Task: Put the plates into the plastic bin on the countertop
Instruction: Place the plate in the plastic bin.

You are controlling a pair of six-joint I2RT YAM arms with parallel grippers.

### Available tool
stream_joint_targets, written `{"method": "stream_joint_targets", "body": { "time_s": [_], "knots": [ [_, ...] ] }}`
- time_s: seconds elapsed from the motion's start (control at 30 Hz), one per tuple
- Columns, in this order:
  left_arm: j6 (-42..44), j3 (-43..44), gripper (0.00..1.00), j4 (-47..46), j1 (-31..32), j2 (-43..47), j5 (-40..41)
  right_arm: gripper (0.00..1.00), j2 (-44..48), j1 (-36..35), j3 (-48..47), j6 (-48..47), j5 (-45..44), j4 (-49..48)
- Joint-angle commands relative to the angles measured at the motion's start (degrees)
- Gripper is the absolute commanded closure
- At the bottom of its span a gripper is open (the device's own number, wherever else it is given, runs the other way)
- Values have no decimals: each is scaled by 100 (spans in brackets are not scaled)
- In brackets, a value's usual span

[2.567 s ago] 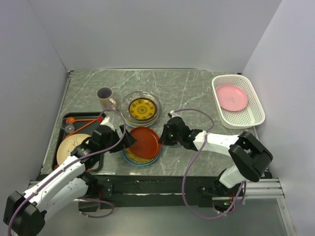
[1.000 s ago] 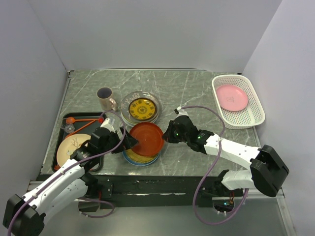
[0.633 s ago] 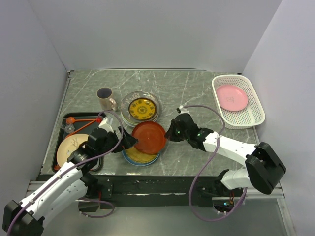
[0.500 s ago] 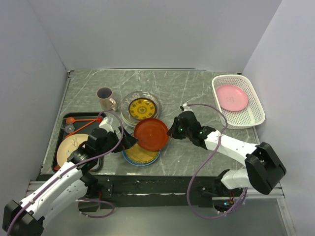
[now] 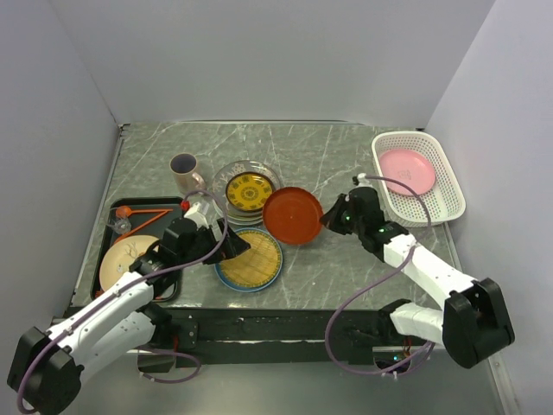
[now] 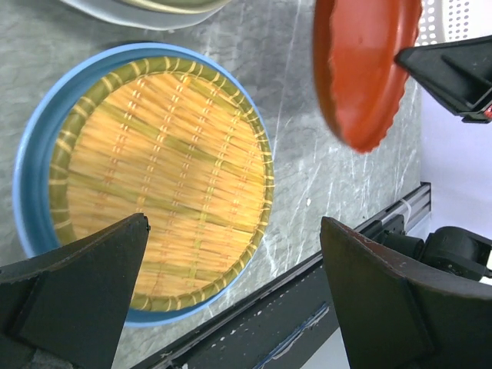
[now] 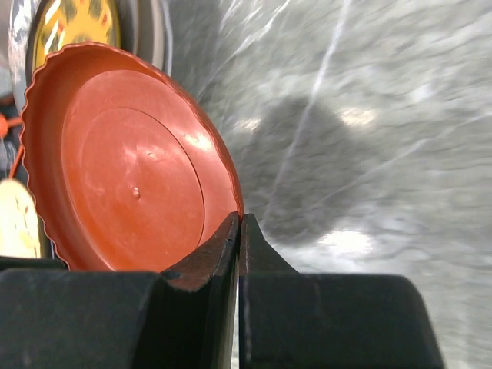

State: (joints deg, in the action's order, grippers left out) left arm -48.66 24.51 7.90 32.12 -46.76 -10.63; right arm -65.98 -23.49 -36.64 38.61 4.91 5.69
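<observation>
My right gripper (image 5: 327,218) (image 7: 240,223) is shut on the rim of a red plate (image 5: 293,215) (image 7: 131,169) (image 6: 361,69), which hangs tilted above the countertop (image 5: 337,156). The white plastic bin (image 5: 383,156) stands at the back right with a pink plate (image 5: 408,170) inside. My left gripper (image 5: 232,246) (image 6: 232,231) hovers open over a yellow woven-pattern plate (image 5: 252,259) (image 6: 161,169) that lies on a blue plate (image 5: 226,278) (image 6: 31,154). Behind them a yellow-patterned plate (image 5: 249,189) tops a stack with a clear glass rim.
A beige mug (image 5: 184,173) stands at the back left. The black tray (image 5: 118,229) on the left holds a beige plate (image 5: 125,257) and an orange utensil (image 5: 143,210). Grey walls enclose the counter on three sides.
My right gripper has lifted the red plate off the near stack and carried it right and back, towards the bin. The yellow woven plate is uncovered. The left gripper stays open beside it.
</observation>
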Motion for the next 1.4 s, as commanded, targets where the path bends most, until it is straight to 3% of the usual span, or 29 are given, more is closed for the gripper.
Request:
{"method": "stream_joint_targets", "body": {
  "time_s": [0.0,0.5,0.97,1.37],
  "knots": [
    [138,168,1,-561,-4,-122,-237,100,409,449,34,-257,194,195],
    [41,-17,1,-448,5,228,-299,100,665,1205,114,-451,502,318],
    [-249,-316,1,-193,-4,853,-220,100,112,2269,-440,-565,1144,292],
    [-337,-403,1,-262,5,871,-193,100,-363,3174,-634,-276,1671,-120]
  ]
}}
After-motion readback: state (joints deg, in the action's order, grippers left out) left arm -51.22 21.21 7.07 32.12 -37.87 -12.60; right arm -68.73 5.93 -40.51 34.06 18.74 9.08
